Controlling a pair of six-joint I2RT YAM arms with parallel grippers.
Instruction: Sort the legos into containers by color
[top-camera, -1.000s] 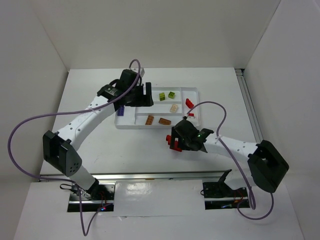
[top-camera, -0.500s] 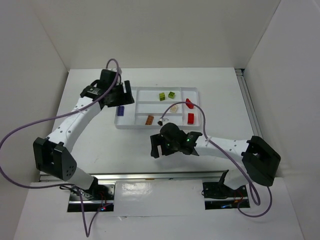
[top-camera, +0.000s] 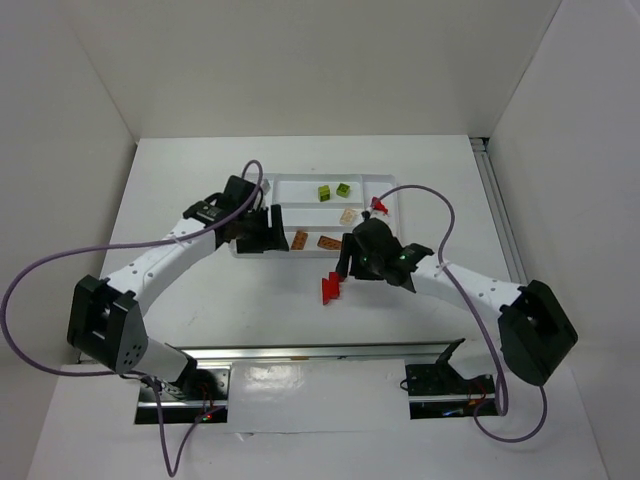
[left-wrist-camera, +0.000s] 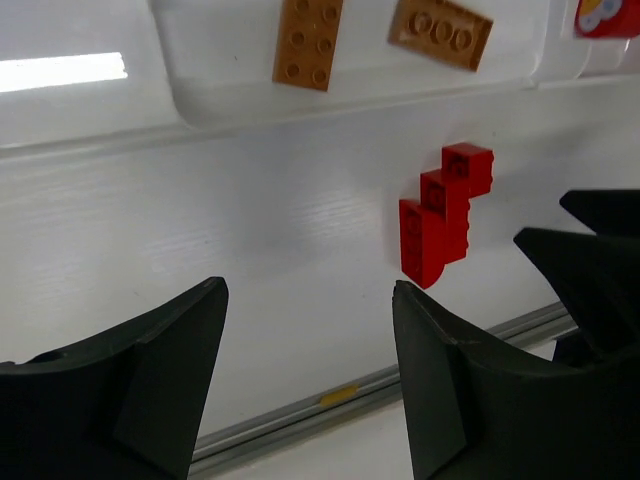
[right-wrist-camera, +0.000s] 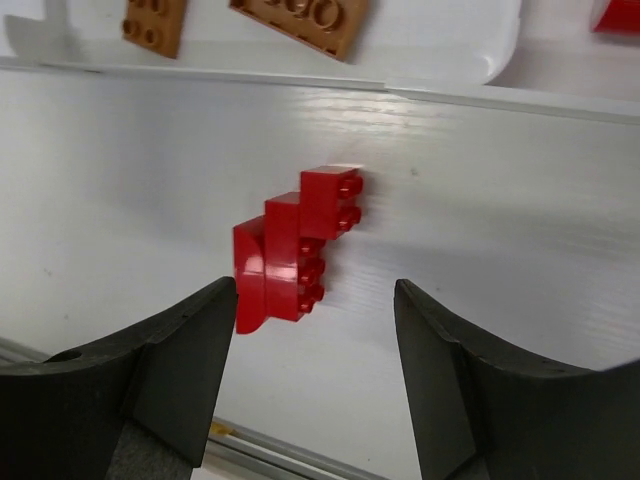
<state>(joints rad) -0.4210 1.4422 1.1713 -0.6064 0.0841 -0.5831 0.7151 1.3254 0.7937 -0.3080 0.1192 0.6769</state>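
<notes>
Red brick cluster: bare table all round, open to reach.
Beyond it: tray rim bars low passes.
Tray's near-left corner: left gripper crowding.

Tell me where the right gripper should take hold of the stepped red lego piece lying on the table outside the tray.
Probably from straight above, closing on the wider lower block of the red lego piece, not its small offset end brick. It lies flat on the table, clear of the tray, and the right gripper hangs open above the table, its fingers not yet around that block.
</notes>
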